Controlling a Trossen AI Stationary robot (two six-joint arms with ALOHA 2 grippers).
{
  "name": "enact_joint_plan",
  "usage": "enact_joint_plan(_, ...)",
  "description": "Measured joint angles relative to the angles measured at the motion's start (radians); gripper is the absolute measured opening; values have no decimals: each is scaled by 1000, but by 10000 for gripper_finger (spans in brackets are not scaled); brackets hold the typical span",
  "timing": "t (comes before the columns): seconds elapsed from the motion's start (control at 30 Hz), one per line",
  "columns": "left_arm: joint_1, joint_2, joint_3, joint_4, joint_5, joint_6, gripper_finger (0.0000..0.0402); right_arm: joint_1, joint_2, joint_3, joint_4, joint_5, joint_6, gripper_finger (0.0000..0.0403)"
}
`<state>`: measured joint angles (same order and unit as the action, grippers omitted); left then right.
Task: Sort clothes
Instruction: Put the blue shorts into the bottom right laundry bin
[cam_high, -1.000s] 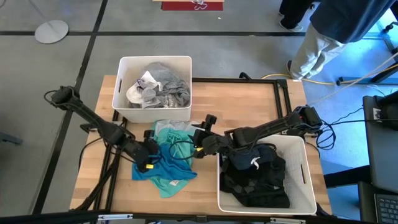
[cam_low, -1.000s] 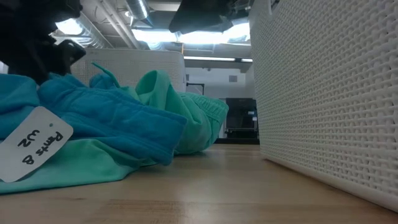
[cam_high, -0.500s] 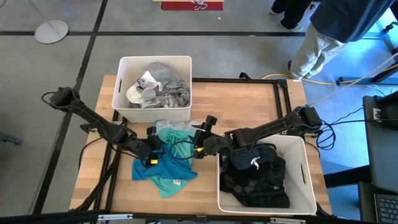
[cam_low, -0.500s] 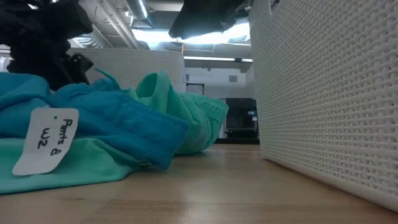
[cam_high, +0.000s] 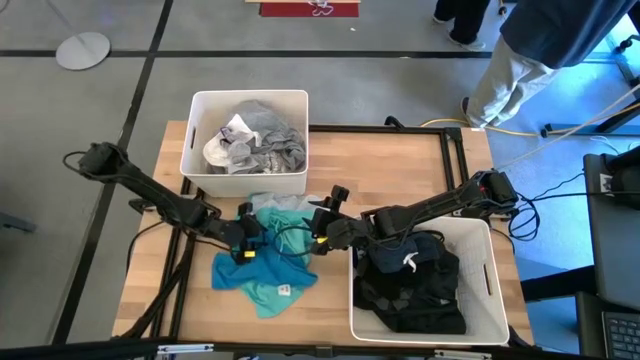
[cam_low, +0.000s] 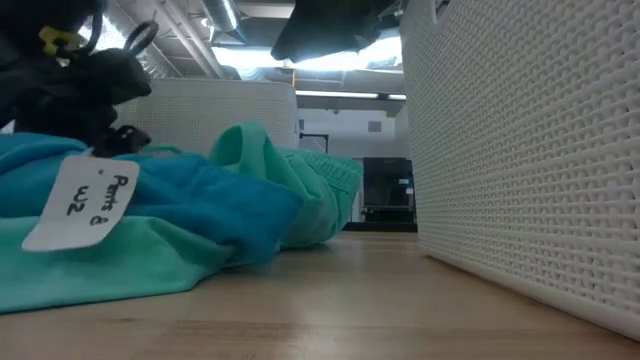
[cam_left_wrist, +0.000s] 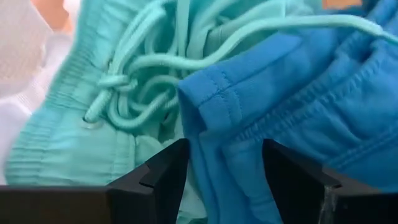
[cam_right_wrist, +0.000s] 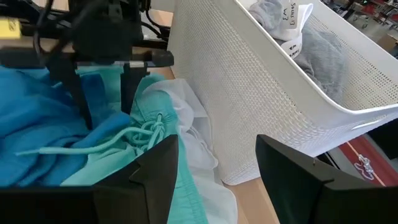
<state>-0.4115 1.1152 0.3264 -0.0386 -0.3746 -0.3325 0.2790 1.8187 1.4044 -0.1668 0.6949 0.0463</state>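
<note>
A teal garment (cam_high: 255, 270) with a white tag (cam_low: 85, 200) lies crumpled on the table, partly over a mint green garment (cam_high: 285, 218) with a drawstring (cam_right_wrist: 134, 134). A white garment (cam_right_wrist: 193, 146) lies under the mint one, beside the far bin. My left gripper (cam_high: 245, 240) is open and reaches down into the teal cloth; it also shows in the right wrist view (cam_right_wrist: 106, 93). My right gripper (cam_high: 322, 228) is open and empty, level above the mint garment's right side. My left gripper comes from above, pointing down, with its open fingers (cam_left_wrist: 165, 171) sunk into the cloth pile. A hemmed fold edge of the teal garment (cam_left_wrist: 211, 106) stands up between the two fingers. The garment lies slack on the table and on the mint garment.
A white bin (cam_high: 200, 150) at the far side holds white and grey clothes. A second white bin (cam_high: 495, 270) at the near right holds black clothes; its mesh wall (cam_low: 530, 150) fills the low view's right. A person (cam_high: 510, 70) stands beyond the far right corner.
My left gripper has gone a little toward the far edge and the right, along the teal garment. The teal cloth has shifted with it: its raised fold has sunk and the tag has swung up from lying slanted to standing more upright.
</note>
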Motion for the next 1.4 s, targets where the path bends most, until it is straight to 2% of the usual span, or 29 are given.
enact_joint_plan(0.1,1,28,-19,12,1,-2,186,0,0,0,6,0,0,216)
enact_joint_plan(0.2,1,73,-25,24,9,-1,156,0,0,0,14,0,0,216)
enact_joint_plan(0.47,2,158,-12,103,71,26,18,0,0,0,16,0,1,216)
enact_joint_plan(0.77,-1,61,71,-3,260,75,7,2,0,0,15,0,9,216)
enact_joint_plan(1.03,-1,-92,166,-147,264,131,5,2,0,0,11,0,9,216)
enact_joint_plan(1.4,-1,-270,247,-196,235,205,6,2,-1,0,8,0,9,216)
